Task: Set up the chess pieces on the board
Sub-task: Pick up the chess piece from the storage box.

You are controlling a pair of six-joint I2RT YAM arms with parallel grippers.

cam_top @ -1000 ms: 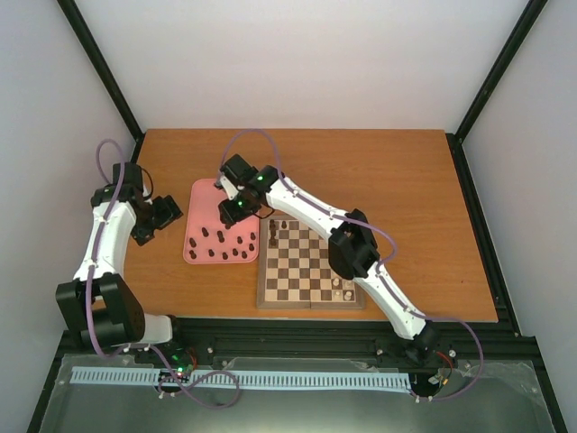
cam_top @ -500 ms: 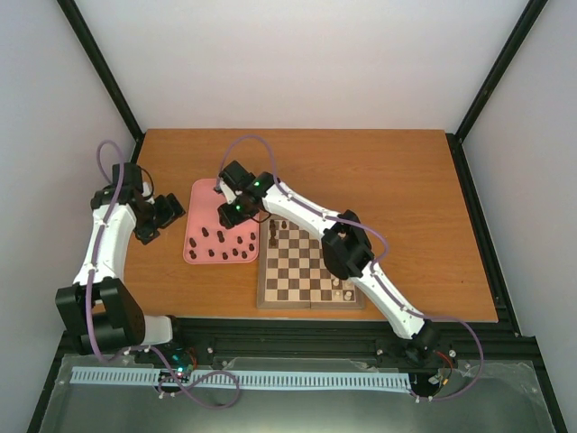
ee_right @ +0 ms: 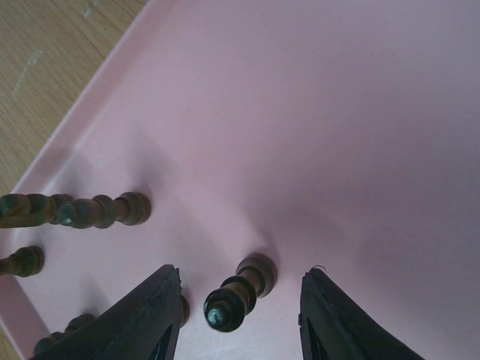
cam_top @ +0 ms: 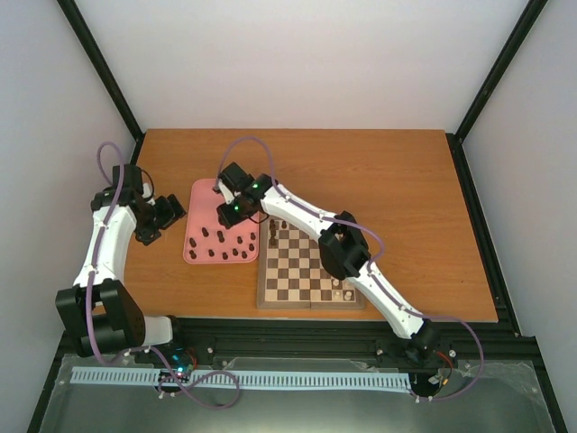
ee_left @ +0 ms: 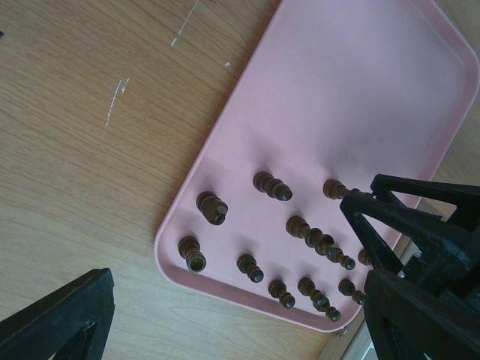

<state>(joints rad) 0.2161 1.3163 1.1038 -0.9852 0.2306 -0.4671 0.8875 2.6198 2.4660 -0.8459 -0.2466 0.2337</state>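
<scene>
Top external view: most chess pieces [cam_top: 222, 247] are in the pink tray [cam_top: 200, 193], few on the board [cam_top: 311, 272]. Right gripper [ee_right: 240, 315] brackets one piece, jaws not closed; left gripper [cam_top: 171, 210] is wide open.

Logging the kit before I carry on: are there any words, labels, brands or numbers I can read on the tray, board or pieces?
No text can be read in any view.
Tray: plain pink, no print.
Board: checkered squares only; its border is too small to show any marks.
Pieces: plain dark brown, no markings.
</scene>
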